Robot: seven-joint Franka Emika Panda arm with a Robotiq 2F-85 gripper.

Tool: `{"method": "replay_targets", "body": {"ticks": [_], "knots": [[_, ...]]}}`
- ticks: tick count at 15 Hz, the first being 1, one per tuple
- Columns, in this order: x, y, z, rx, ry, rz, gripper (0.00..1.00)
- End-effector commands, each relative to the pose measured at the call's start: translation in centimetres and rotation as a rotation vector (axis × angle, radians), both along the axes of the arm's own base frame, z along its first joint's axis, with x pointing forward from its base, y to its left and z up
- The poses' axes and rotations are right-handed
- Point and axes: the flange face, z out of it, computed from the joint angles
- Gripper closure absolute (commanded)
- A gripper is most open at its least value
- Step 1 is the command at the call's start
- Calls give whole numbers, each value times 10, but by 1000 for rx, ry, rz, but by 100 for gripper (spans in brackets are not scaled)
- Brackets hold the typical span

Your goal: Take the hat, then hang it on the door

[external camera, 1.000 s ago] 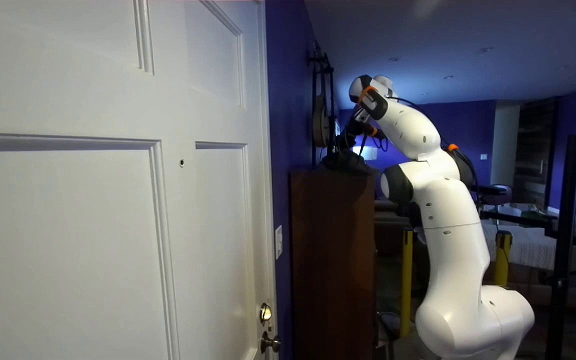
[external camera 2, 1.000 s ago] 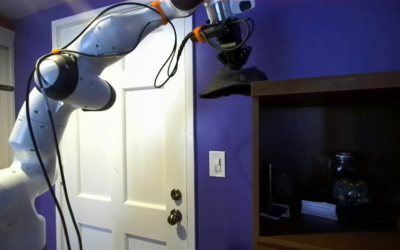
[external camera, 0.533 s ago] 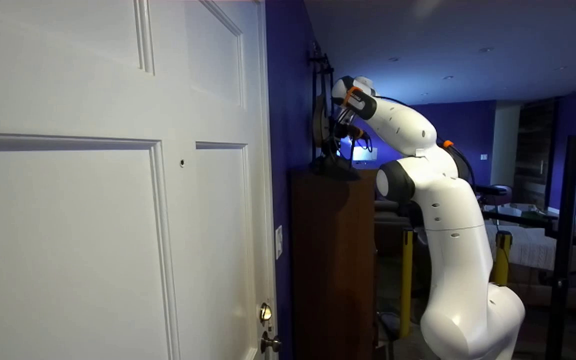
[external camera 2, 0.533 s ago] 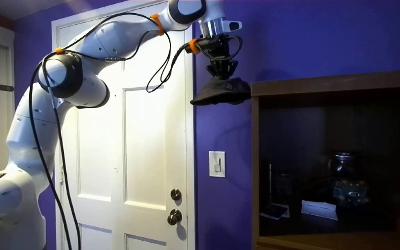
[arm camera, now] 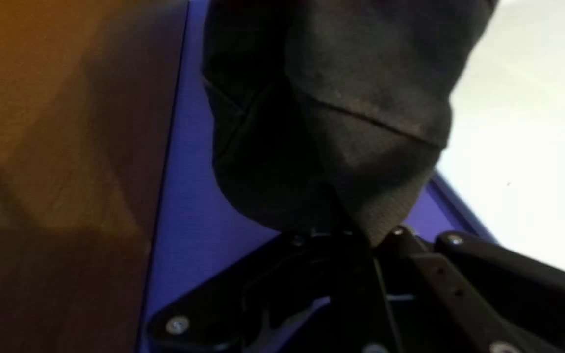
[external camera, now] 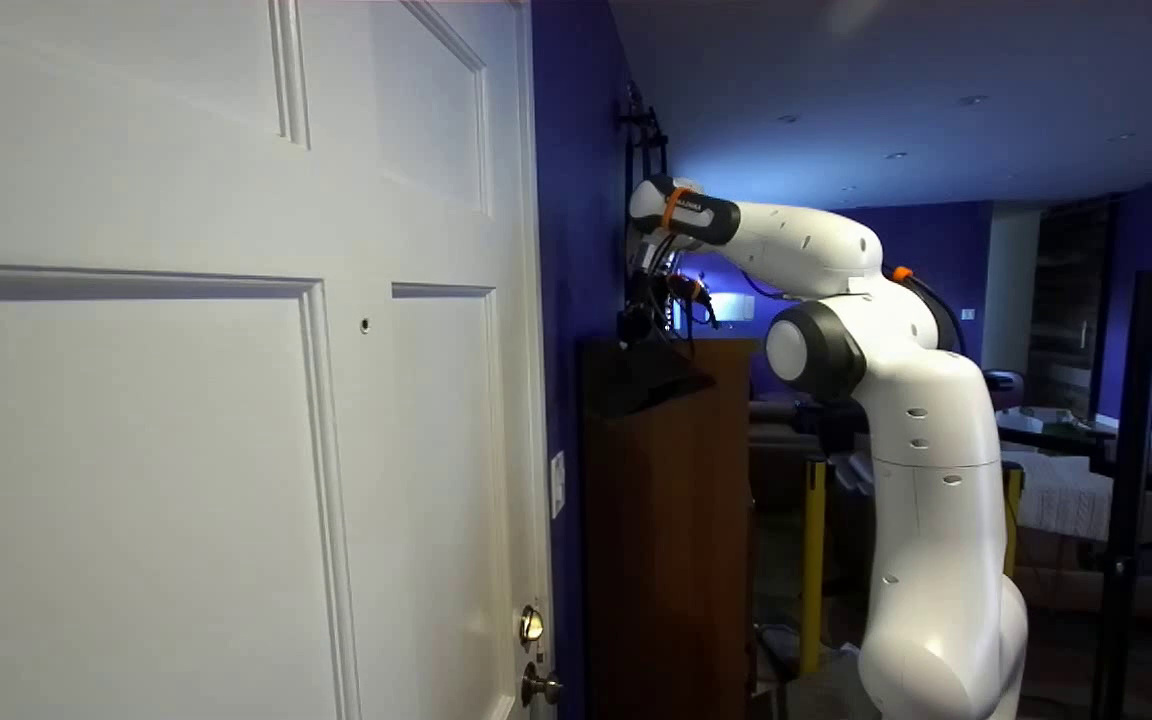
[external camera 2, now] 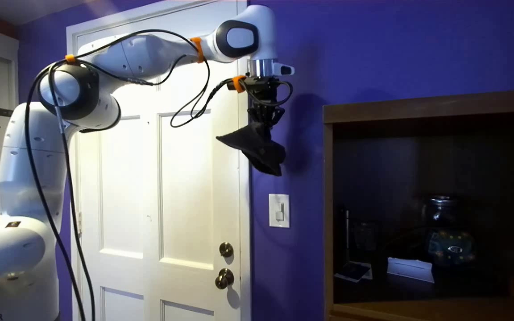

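The dark grey-black hat (external camera 2: 257, 145) hangs tilted beneath my gripper (external camera 2: 263, 125), which is shut on a pinch of its fabric. In an exterior view its pointed edge reaches left over the door frame while the rest droops down to the right before the purple wall. From the wrist, the folded cloth of the hat (arm camera: 361, 103) rises out of the closed jaws of my gripper (arm camera: 348, 233); the fingertips themselves are mostly covered. The white panelled door (external camera 2: 185, 187) stands behind and left of the hat. In an exterior view the door (external camera: 156, 480) fills the left side.
A brown wooden cabinet (external camera 2: 417, 109) with a jar (external camera 2: 451, 245) inside stands right of the hat. On the wall is a light switch (external camera 2: 279, 210). The door carries a knob (external camera 2: 224, 278) and a small hole (external camera: 364, 326). Loose cables (external camera 2: 194, 107) loop under the arm.
My gripper has carried the hat left and down, away from the cabinet's top edge towards the door frame. The hat has gone from nearly level to tilted. The jaws have stayed shut.
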Motion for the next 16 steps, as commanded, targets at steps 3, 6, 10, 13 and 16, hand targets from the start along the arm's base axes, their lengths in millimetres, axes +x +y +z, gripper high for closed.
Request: {"method": "replay_targets", "body": {"ticks": [3, 6, 10, 13, 16], "knots": [[-17, 47, -44, 29, 97, 63, 99], [-23, 64, -65, 44, 140, 89, 99], [-27, 84, -87, 54, 192, 124, 99], [-28, 99, -102, 55, 227, 147, 99], [-25, 116, -113, 26, 255, 207, 99]]}}
